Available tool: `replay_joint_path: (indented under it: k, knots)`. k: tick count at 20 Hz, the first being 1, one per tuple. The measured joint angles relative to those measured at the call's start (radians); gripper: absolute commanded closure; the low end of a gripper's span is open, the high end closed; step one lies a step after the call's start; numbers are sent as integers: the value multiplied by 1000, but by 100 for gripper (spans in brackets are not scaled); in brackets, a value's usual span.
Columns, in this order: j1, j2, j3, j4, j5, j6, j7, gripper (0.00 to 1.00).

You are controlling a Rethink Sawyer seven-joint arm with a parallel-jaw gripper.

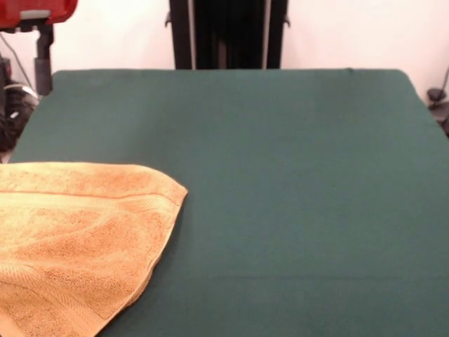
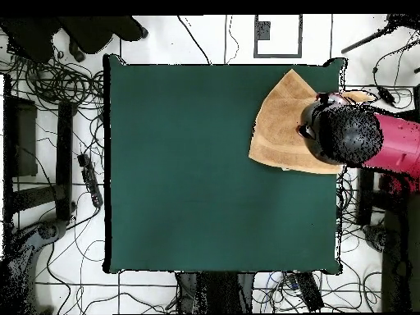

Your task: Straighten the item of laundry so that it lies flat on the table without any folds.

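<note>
Our gripper hangs over the towel; whether it grasps, we cannot tell. The towel lies folded at the table's two o'clock edge. We judge unfolding is in hand; next, draw a corner outward.

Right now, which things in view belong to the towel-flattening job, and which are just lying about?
Job:
golden-orange terry towel, rumpled at the table's edge
dark green cloth-covered table
red and black robot arm, above the towel

Lying about:
black cables on the floor
black pedestal

The towel was cut off by the front view's left and bottom edges. In the overhead view, the arm hid the towel's right portion; the claw was not discernible.
</note>
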Motion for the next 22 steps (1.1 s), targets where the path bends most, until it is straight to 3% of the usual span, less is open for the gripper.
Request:
replay_joint_path:
  k: [11, 12, 22]
  knots:
    - [4, -12, -18, 79, 94, -99, 0, 0]
    - [4, -12, -19, 96, 112, -121, 0, 100]
    - [-4, -10, -19, 139, 140, -170, 0, 100]
